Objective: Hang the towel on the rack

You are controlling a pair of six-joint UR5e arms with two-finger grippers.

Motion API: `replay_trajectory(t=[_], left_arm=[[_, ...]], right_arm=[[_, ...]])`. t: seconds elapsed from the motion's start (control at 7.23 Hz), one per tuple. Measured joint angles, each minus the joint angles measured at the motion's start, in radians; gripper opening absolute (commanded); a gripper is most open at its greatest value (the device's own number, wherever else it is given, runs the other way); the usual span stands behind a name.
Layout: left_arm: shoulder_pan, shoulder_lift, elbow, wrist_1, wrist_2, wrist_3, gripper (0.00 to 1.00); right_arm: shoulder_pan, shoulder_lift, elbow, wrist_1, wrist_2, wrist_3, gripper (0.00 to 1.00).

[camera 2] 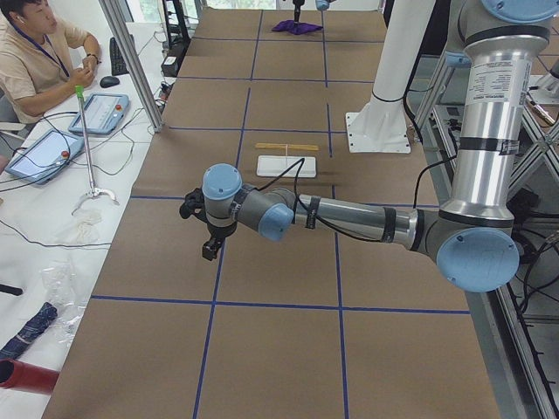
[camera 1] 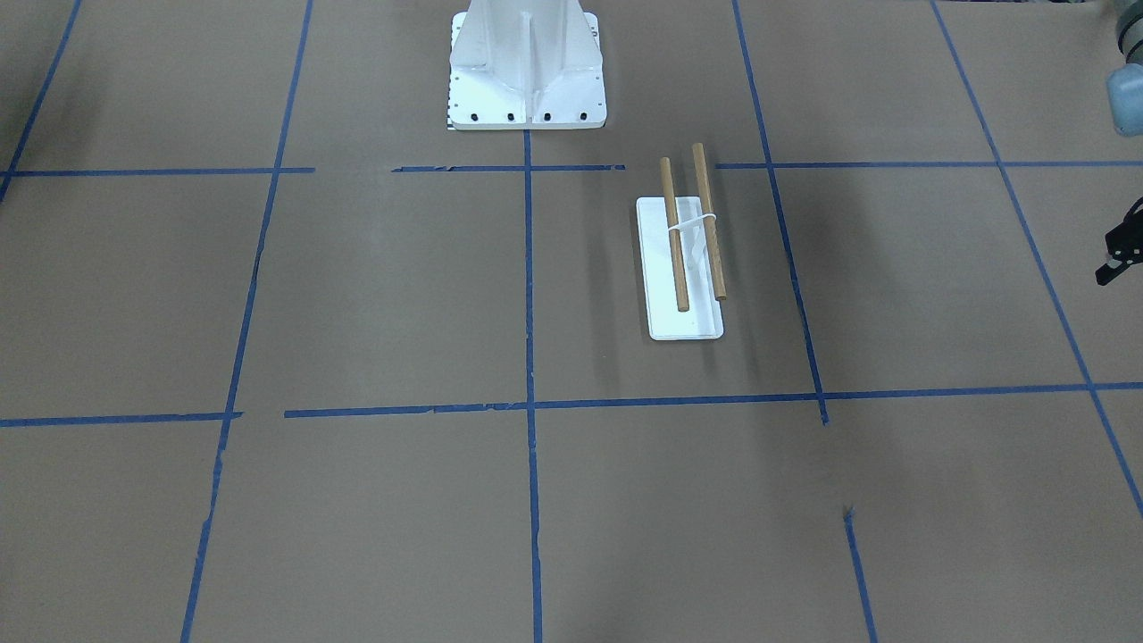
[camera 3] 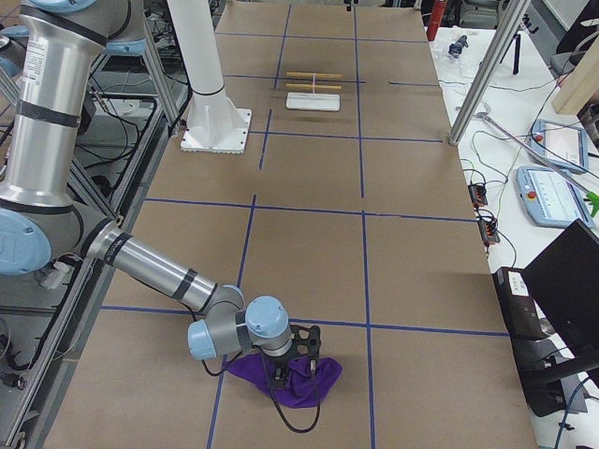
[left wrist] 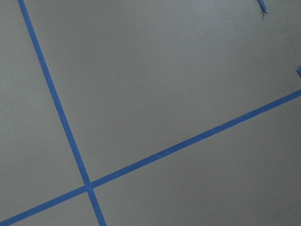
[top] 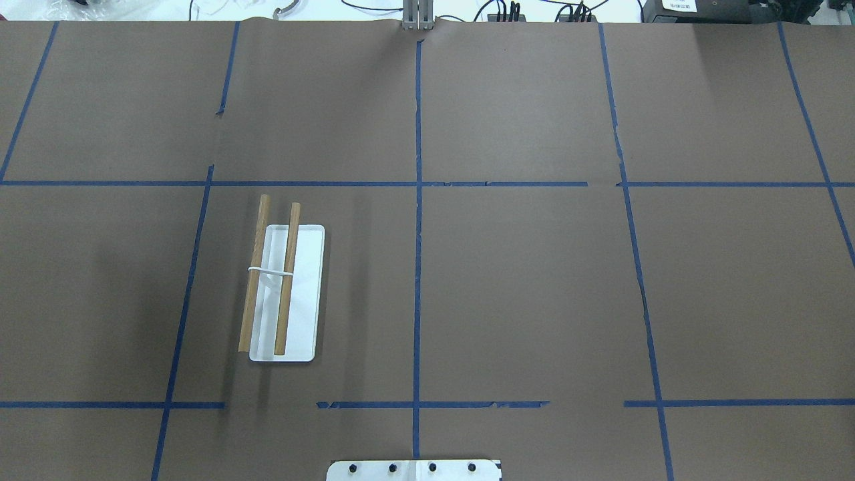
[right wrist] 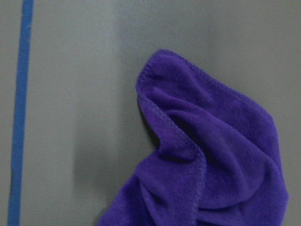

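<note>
The rack [camera 1: 683,268] has a white base and two wooden rods side by side. It stands on the brown table on my left side and also shows in the overhead view [top: 286,294]. The purple towel [camera 3: 292,382] lies crumpled near the table's end on my right and covers the lower right of the right wrist view [right wrist: 211,160]. My right gripper [camera 3: 301,348] hangs right over the towel, perhaps touching it; it is open. My left gripper [camera 2: 210,247] hovers above bare table, far from the rack; only its edge shows in the front view [camera 1: 1118,257], its state unclear.
The robot's white pedestal [camera 1: 525,71] stands at the table's middle back. Blue tape lines [top: 417,267] grid the table. An operator [camera 2: 35,52] sits with tablets [camera 2: 98,112] beside the table's left end. A dark monitor [camera 3: 571,290] stands off the far side.
</note>
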Motion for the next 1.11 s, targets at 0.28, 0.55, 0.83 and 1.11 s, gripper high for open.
replay_trajectory(t=[0.28, 0.55, 0.83, 1.11], left_arm=[[0.000, 0.000, -0.002, 0.000, 0.002, 0.001, 1.00], [0.000, 0.001, -0.003, -0.001, 0.002, 0.001, 1.00], [-0.001, 0.007, -0.003, -0.002, 0.000, 0.001, 1.00], [-0.001, 0.004, -0.009, -0.008, -0.006, -0.012, 1.00]], right_arm=[[0.006, 0.033, -0.052, 0.004, -0.003, 0.020, 0.48], [0.007, 0.074, -0.061, 0.005, -0.002, 0.065, 0.00], [0.007, 0.079, -0.054, 0.008, 0.007, 0.090, 0.00], [0.011, 0.058, 0.015, 0.007, 0.073, 0.107, 0.00]])
